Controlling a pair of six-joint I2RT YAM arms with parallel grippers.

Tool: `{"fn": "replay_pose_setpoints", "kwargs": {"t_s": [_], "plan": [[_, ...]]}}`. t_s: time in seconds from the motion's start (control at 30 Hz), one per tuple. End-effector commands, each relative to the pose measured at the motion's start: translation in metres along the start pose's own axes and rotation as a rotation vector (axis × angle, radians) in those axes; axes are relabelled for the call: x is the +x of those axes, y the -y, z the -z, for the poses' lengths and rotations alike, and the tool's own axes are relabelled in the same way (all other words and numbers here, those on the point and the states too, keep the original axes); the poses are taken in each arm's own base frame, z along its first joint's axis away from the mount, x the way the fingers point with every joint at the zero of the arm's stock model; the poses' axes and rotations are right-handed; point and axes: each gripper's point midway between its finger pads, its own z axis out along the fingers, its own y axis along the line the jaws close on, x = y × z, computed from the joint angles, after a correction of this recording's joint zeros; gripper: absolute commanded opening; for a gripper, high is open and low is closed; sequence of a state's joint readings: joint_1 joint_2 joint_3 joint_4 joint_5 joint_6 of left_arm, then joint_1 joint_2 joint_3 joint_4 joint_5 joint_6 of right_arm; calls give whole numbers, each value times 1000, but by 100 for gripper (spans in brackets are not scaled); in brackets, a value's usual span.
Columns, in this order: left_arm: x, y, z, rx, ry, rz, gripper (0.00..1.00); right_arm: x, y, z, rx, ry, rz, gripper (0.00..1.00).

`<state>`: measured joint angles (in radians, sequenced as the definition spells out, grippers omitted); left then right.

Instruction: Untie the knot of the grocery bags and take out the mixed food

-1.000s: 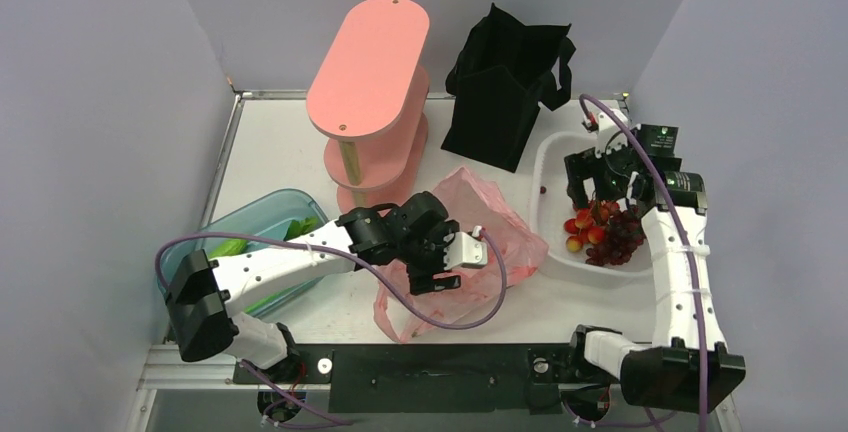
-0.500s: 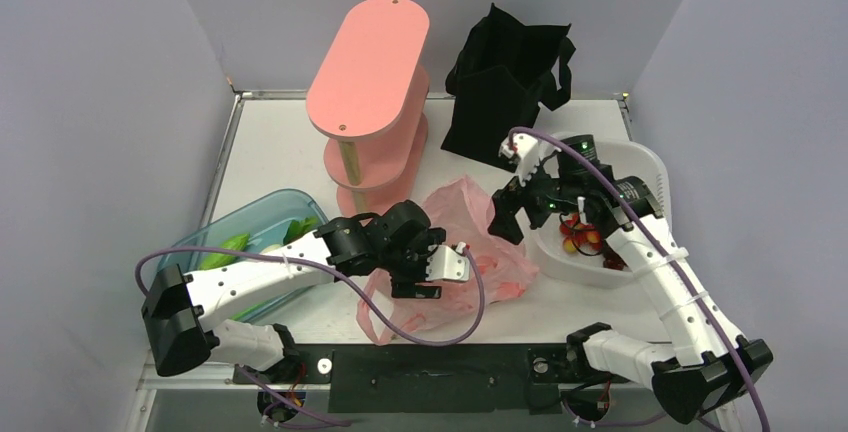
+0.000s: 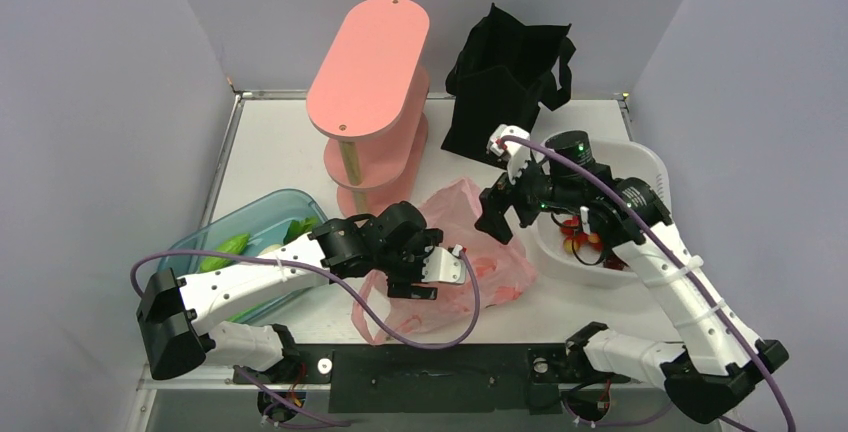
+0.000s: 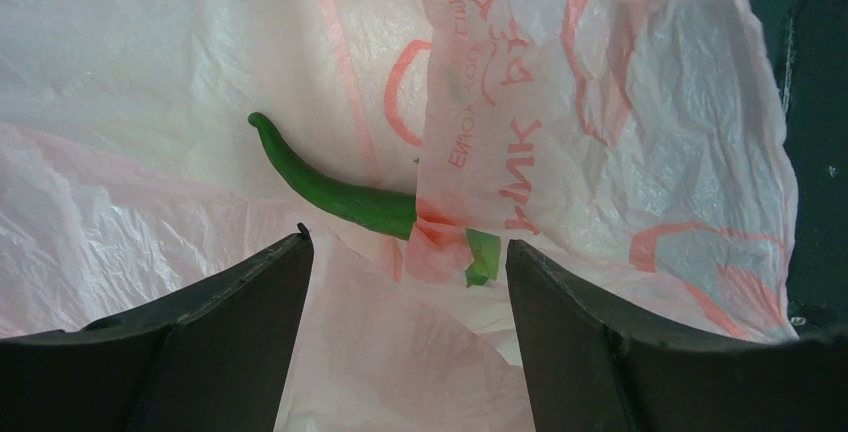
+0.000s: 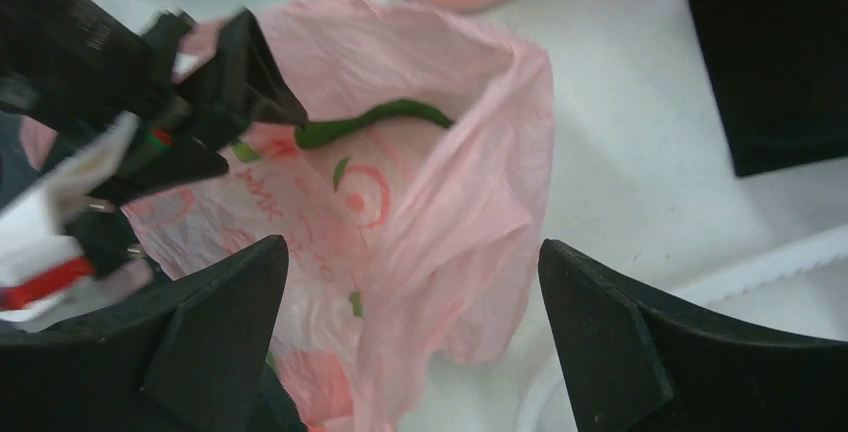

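Note:
The pink plastic bag (image 3: 482,252) lies open at the table's front middle. My left gripper (image 3: 412,282) is open, its jaws just above the bag's near-left part (image 4: 420,352). A slim curved green vegetable (image 4: 330,190) lies inside the bag and also shows in the right wrist view (image 5: 375,120). My right gripper (image 3: 497,214) is open and hovers over the bag's right side (image 5: 450,192). The black tote (image 3: 505,82) stands upright at the back. Red and yellow fruits (image 3: 577,238) lie in the white basket (image 3: 650,167). Leafy greens (image 3: 228,247) lie in the teal tub (image 3: 250,210).
A pink two-tier stand (image 3: 368,72) rises at the back middle, between the tub and the tote. The left gripper's body (image 5: 150,82) is close in front of the right gripper. The white basket's rim (image 5: 770,267) lies to the right of the bag.
My right arm has swung left from over the white basket to above the pink bag. My left gripper has shifted slightly left.

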<state>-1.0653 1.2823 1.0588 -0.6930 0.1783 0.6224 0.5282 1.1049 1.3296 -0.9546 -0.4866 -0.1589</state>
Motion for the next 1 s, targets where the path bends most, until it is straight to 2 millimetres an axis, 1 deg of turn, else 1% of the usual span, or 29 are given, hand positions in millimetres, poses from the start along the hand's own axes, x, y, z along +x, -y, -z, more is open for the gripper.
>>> {"fn": "replay_pose_setpoints", "kwargs": {"t_s": [0.0, 0.03, 0.07, 0.1, 0.13, 0.17, 0.2, 0.23, 0.27, 0.33, 0.37, 0.4, 0.43, 0.47, 0.5, 0.53, 0.57, 0.6, 0.63, 0.67, 0.7, 0.73, 0.77, 0.83, 0.87, 0.9, 0.93, 0.97], "plan": [[-12, -9, 10, -37, 42, -20, 69, -29, -8, 20, 105, 82, 19, 92], [-12, -9, 10, -34, 45, -24, 69, -18, -11, 14, 101, 50, 49, 92], [-13, -9, 9, -33, 46, -24, 69, -10, -6, 12, 133, 25, 63, 93], [-13, -9, 9, -31, 48, -26, 69, 4, -4, 5, 144, -19, 83, 93], [-13, -9, 9, -29, 47, -26, 69, 12, 5, 3, 191, -48, 89, 94], [-14, -9, 9, -27, 48, -26, 69, 24, 10, -3, 209, -91, 99, 94], [-15, -9, 8, -25, 47, -25, 69, 29, 17, -4, 246, -109, 109, 95], [-15, -9, 9, -23, 48, -29, 69, 36, 21, -6, 259, -132, 122, 95], [-14, -8, 9, -20, 45, -30, 68, 38, 27, -6, 292, -139, 127, 95], [-11, -8, 9, -23, 34, -30, 68, 44, 33, -6, 320, -159, 143, 95], [-7, -8, 9, -27, 26, -23, 68, 49, 34, -8, 316, -175, 152, 94], [-6, -8, 11, -30, 27, -17, 68, 56, 30, -10, 278, -188, 153, 93], [0, -9, 11, -29, 23, -2, 68, 61, 30, -11, 258, -200, 156, 91], [2, -8, 14, -32, 27, 2, 68, 70, 23, -14, 206, -217, 146, 89], [10, -8, 13, -29, 19, 12, 68, 76, 24, -15, 192, -230, 136, 85], [13, -9, 16, -36, 25, 12, 68, 84, 18, -19, 147, -245, 120, 81], [23, -9, 15, -34, 11, 15, 67, 89, 14, -20, 109, -247, 96, 74], [27, -16, 18, -58, 18, 14, 67, 94, 14, -21, 96, -254, 65, 69], [36, -15, 16, -58, 7, 21, 66, 93, 5, -24, 36, -238, 40, 54], [44, -19, 16, -73, 13, 28, 66, 90, 2, -24, 15, -225, -2, 46], [46, -21, 16, -81, 21, 29, 65, 84, -11, -24, -64, -196, -28, 31], [43, -24, 19, -90, 45, 24, 64, 80, -16, -23, -88, -177, -60, 25], [38, -25, 21, -93, 69, 16, 63, 74, -26, -23, -144, -150, -76, 12], [7, -29, 28, -113, 185, -4, 60, 70, -35, -23, -180, -117, -111, 0], [-10, -24, 30, -105, 235, -7, 59, 73, -37, -24, -185, -118, -129, 0], [-24, -27, 32, -123, 277, -18, 56, 74, -38, -24, -190, -116, -133, 0], [-39, -21, 31, -116, 299, -12, 56, 78, -39, -25, -190, -122, -142, 0], [-50, -22, 28, -121, 318, -7, 55, 81, -39, -25, -189, -125, -147, 0]]}}
